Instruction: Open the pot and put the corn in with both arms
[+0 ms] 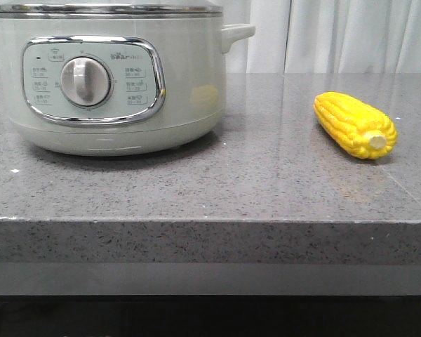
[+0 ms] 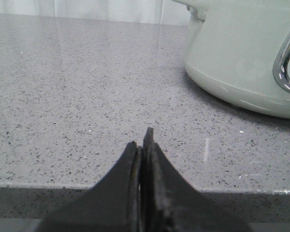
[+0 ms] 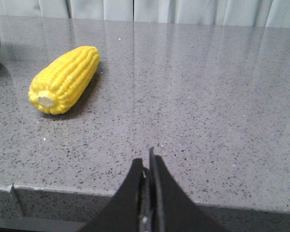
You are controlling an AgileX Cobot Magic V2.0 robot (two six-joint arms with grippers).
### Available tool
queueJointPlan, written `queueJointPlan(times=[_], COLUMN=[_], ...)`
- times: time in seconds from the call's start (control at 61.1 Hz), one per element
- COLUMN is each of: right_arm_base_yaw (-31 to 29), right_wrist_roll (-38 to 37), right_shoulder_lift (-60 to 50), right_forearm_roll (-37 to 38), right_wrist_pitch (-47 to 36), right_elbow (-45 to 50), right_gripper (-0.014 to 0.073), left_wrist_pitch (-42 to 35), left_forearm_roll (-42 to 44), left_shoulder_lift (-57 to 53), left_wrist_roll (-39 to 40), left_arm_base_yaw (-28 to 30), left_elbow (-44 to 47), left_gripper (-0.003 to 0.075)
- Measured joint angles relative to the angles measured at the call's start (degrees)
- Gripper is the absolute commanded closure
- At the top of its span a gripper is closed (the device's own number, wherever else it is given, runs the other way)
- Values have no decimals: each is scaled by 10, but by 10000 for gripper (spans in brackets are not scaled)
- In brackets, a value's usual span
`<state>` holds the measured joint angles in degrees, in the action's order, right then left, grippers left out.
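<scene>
The pale grey-green pot (image 1: 112, 77) stands at the back left of the grey counter, its metal-rimmed lid (image 1: 105, 9) on, its dial facing me. Part of its side shows in the left wrist view (image 2: 241, 53). The yellow corn (image 1: 356, 125) lies on the counter at the right, stub end toward the front; it also shows in the right wrist view (image 3: 64, 79). My left gripper (image 2: 142, 142) is shut and empty, near the counter's front edge, apart from the pot. My right gripper (image 3: 147, 162) is shut and empty at the front edge, apart from the corn. Neither gripper shows in the front view.
The speckled grey counter (image 1: 252, 175) has a front edge (image 1: 210, 221) close to the camera. A pale curtain (image 1: 337, 35) hangs behind it.
</scene>
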<state>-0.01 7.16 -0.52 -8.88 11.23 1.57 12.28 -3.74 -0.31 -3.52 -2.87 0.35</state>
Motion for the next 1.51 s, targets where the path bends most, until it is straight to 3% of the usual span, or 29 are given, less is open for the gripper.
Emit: queueJointPlan(times=[1.506], right_arm_base_yaw=[0], right_wrist_roll=[0], right_shoulder_lift=[0], right_forearm_roll=[0], right_wrist_pitch=[-1], right_elbow=[0], right_gripper=[662], left_wrist_pitch=[-20], left_forearm_roll=[0], left_shoulder_lift=[0], left_wrist_roll=[0], left_arm_base_yaw=[0], left_elbow=[0], left_gripper=[739])
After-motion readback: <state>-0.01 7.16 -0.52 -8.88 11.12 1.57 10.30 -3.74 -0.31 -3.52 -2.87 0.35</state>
